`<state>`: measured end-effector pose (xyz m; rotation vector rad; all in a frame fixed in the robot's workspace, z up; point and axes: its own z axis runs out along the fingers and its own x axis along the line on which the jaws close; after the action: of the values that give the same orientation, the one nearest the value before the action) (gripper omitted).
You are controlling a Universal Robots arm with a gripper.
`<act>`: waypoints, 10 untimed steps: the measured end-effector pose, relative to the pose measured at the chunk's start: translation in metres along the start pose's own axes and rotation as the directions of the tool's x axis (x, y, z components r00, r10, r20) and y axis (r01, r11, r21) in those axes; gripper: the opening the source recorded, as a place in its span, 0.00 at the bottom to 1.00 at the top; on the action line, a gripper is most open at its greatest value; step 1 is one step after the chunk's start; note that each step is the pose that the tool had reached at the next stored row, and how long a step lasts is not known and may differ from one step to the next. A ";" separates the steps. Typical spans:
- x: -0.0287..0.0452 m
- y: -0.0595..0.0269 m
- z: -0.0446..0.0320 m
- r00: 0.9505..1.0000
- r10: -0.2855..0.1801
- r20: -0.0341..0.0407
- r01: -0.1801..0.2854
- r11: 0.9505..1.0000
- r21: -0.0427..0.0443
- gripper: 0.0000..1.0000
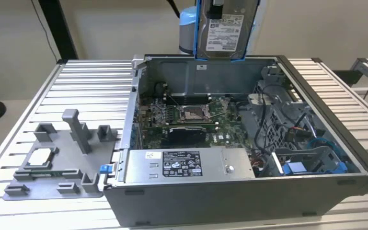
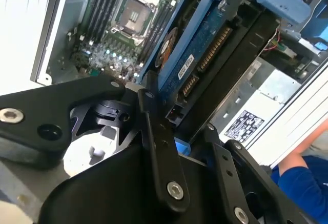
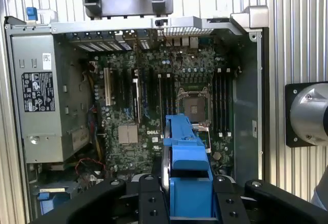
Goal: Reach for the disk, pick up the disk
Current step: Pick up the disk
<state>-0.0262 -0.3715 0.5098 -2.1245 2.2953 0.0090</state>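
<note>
my gripper (image 3: 185, 196): closed on the disk, jaws narrowed to the width of its frame
fingers (image 3: 148, 201): black, pressed on the blue bracket from both sides; the same clamp shows in the second wrist view (image 2: 159, 147)
disk (image 1: 225, 28): in my grasp, upright, up in the air over the far side of the open case, white label facing the exterior camera
disk, wrist views: edge-on in the first wrist view (image 3: 187, 152), blue bracket on top; in the second wrist view (image 2: 205, 55) its circuit-board side and connector row show
disk contact: touches my fingers; I cannot tell how much gap there is to the far wall of the case
computer case (image 1: 337, 187): lying on its side, side panel off, in the middle of the slatted table (image 1: 88, 81)
motherboard (image 1: 190, 120): on the case floor, directly below the disk in the first wrist view
CPU socket (image 1: 192, 113): bare, mid-board, just beside the disk's edge in the first wrist view (image 3: 197, 103)
power supply (image 1: 184, 164): grey box with a dark label, along the near wall of the case
drive cage (image 1: 312, 165): blue and grey, near corner on the exterior view's right
grey fixture (image 1: 63, 148): on the table at the exterior view's left, just beside the case, well apart from the disk
small chip (image 1: 40, 155): white-topped, resting on the grey fixture
</note>
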 end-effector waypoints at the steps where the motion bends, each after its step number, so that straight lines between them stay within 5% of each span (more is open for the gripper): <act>1: -0.0002 -0.0027 0.0001 1.000 0.000 0.000 0.000 1.000 0.000 0.00; 10: -0.0021 -0.0268 0.0012 1.000 0.000 0.000 0.000 1.000 0.000 0.00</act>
<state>0.0007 -0.3715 0.5087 -2.1246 2.2952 0.0089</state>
